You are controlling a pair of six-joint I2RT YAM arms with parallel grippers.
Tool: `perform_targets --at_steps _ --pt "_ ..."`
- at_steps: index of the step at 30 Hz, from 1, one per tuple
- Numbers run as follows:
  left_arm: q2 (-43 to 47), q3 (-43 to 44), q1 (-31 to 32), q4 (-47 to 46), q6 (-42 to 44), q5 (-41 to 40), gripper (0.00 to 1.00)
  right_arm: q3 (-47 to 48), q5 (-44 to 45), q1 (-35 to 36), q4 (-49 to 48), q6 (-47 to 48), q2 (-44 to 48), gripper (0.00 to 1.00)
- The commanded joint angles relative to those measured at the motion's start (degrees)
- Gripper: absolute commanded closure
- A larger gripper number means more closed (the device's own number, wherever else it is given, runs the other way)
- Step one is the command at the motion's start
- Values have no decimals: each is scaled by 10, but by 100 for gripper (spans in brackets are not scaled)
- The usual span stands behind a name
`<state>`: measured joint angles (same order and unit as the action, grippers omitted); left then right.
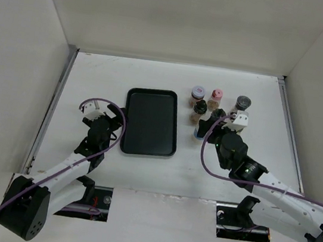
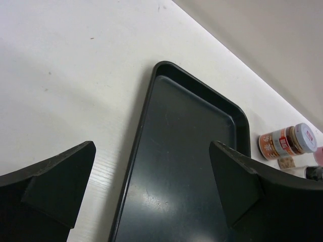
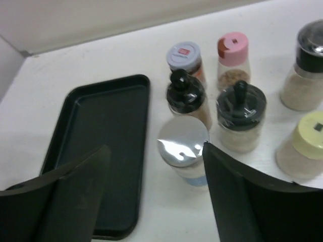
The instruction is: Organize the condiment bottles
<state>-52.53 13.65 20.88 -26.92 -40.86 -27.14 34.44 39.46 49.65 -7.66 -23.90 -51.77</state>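
Note:
Several condiment bottles stand in a cluster right of the black tray [image 1: 151, 121]. In the right wrist view I see the silver-capped bottle [image 3: 182, 143] nearest, two black knob-capped ones [image 3: 186, 93] [image 3: 241, 108], a purple-blue cap [image 3: 184, 56], a pink cap [image 3: 233, 50], a dark grey cap [image 3: 310, 55] and a cream cap [image 3: 313, 138]. My right gripper [image 3: 156, 186] is open, above the silver-capped bottle, whose cap lies close to the right finger. My left gripper [image 2: 151, 186] is open and empty over the tray's left edge [image 2: 132, 166].
The tray [image 3: 101, 131] is empty. White walls close the table on the left, back and right. The purple-blue-capped bottle [image 2: 287, 142] shows past the tray's far corner in the left wrist view.

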Motion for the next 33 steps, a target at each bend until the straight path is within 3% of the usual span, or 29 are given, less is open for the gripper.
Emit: perform_targets --at_steps 1,4,6,7,8,9,11,15,17,28,30,33 --pt "11 0 -4 -9 -7 -9 0 -11 6 -15 19 -19 17 17" --pt "18 -3 1 -14 -8 -6 0 -2 -10 -23 28 -10 8 26" --pt "18 -8 1 -25 -8 -6 0 12 -13 -24 42 -8 3 51" --pt "16 -12 -1 -33 -8 -5 0 19 -14 -24 48 -5 -1 74" --pt "15 -13 -2 -38 -8 0 0 28 -17 -25 55 0 -7 89" --pt "15 -15 -2 -40 -9 5 0 37 -19 -26 64 3 -16 93" --pt "24 -18 -4 -40 -11 15 0 54 -21 -27 79 7 -36 85" --pt "27 -27 -12 -51 -16 12 0 66 -27 -28 81 10 -68 27" --pt "19 -28 -15 -54 -21 23 0 73 -45 -38 79 10 -91 15" --pt "-2 -28 -24 -74 -31 53 0 116 -66 -95 40 18 -229 9" --pt "1 -30 -26 -74 -31 50 0 121 -69 -100 36 18 -243 12" --pt "-3 -31 -33 -74 -34 56 0 123 -68 -99 21 18 -255 31"
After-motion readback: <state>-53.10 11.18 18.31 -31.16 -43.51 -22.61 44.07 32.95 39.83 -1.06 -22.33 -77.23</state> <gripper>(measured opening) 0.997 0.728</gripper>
